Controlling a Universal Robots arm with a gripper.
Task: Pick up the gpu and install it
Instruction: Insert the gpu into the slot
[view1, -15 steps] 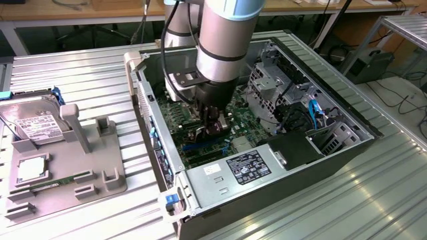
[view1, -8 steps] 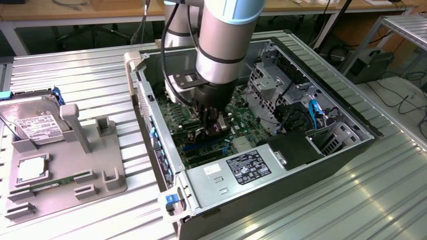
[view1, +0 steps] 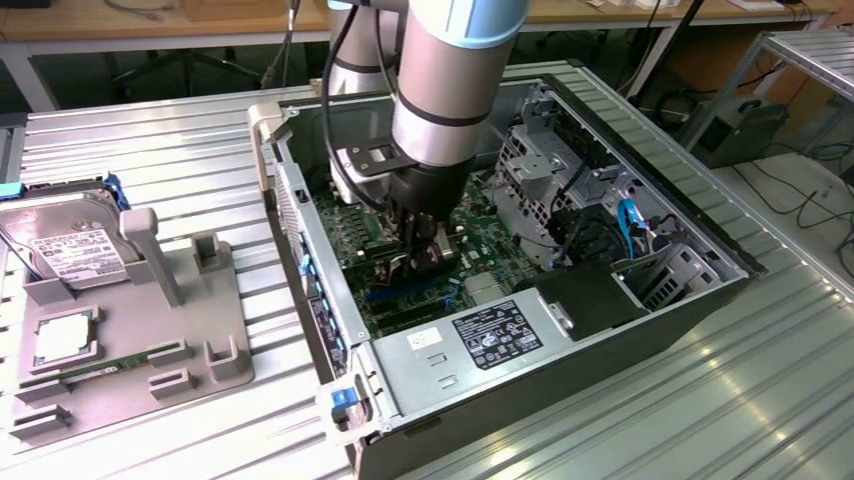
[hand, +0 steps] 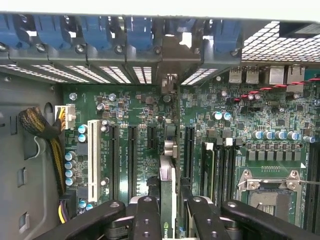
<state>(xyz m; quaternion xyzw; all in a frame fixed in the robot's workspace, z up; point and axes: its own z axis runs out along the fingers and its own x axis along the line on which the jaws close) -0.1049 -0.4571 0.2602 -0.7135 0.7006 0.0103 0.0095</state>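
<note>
The arm reaches down into the open computer case, which lies on its side on the ribbed metal tabletop. In the exterior view the gripper is low over the green motherboard, near the middle of the case, with the power supply at the near end and the drive cage toward the exterior view's right.

In the wrist view the gripper is pinched on the gpu — its black fingers press in from either side of the thin card, which is seen edge-on and stands upright between them. The card's far end runs up to the metal bracket area at the case's rear wall, below the row of blue slot clips. It sits in line with the long expansion slots, between them and the memory slots; whether its edge is seated in a slot is hard to tell, since the card hides its own lower edge. The CPU socket lies beyond the memory slots.

Outside the case, on the exterior view's left, a grey parts holder rests on the tabletop — a silver hard drive leans in it and a green memory stick lies along its front.
</note>
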